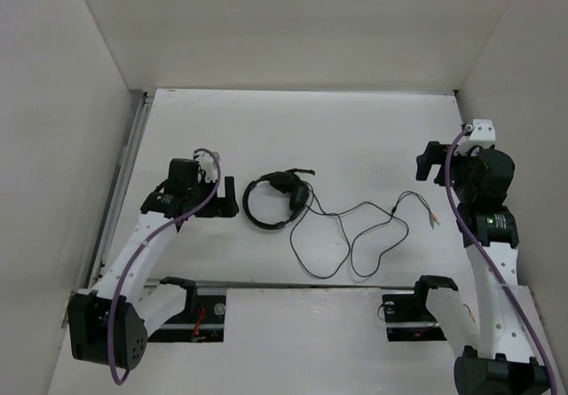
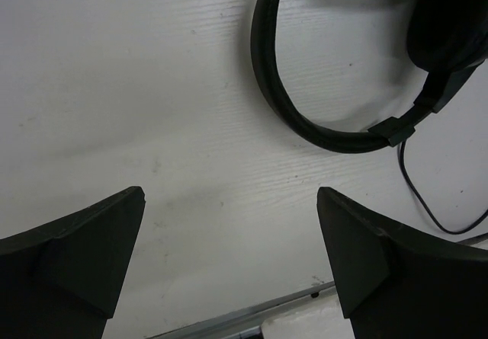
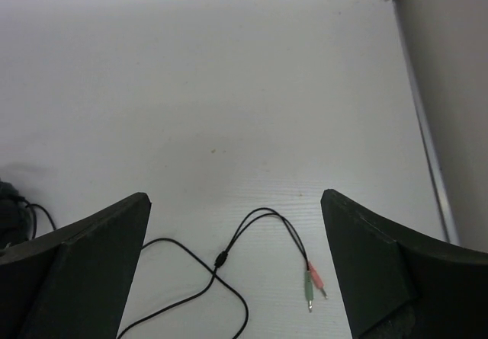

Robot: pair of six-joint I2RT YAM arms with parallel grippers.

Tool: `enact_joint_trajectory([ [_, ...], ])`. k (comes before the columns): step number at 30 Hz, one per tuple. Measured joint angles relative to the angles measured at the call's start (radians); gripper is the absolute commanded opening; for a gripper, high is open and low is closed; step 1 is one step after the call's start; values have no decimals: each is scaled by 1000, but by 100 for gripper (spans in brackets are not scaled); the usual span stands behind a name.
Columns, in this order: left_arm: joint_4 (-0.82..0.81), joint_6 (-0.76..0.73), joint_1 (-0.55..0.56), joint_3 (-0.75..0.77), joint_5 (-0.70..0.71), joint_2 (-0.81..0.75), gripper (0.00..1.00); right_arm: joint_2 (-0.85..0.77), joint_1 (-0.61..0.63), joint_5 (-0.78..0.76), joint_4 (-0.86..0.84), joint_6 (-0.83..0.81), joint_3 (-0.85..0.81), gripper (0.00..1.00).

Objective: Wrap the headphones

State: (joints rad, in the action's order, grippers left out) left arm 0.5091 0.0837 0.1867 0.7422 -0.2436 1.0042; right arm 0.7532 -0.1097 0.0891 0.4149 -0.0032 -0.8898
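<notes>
Left gripper [image 1: 224, 196]: spread wide, empty, just left of the headphones [image 1: 271, 201] mid-tabletop [image 1: 311, 129]. Right gripper [image 1: 430, 162]: wide open too, by the right edge near the plugs [image 3: 313, 282]. Cable [image 1: 355, 235] sprawled loose between.

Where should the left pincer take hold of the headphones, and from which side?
Take the thin headband of the headphones, on the bare arc facing the left pincer. It lies flat on the table, so coming down from above, jaws across the band, looks best; the earcups are bulkier and sit at the loop's other side.
</notes>
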Motion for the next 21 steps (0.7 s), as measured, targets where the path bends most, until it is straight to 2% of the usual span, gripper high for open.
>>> enact_joint_trajectory([
  [6, -128, 88, 77, -45, 1, 84, 96, 2, 7, 103, 3, 48, 23, 100],
  [12, -259, 131, 155, -51, 32, 211, 91, 19, 6, 138, 2, 64, 23, 100],
  [21, -349, 163, 206, -51, 140, 400, 61, 19, -27, 154, 0, 79, 23, 100],
])
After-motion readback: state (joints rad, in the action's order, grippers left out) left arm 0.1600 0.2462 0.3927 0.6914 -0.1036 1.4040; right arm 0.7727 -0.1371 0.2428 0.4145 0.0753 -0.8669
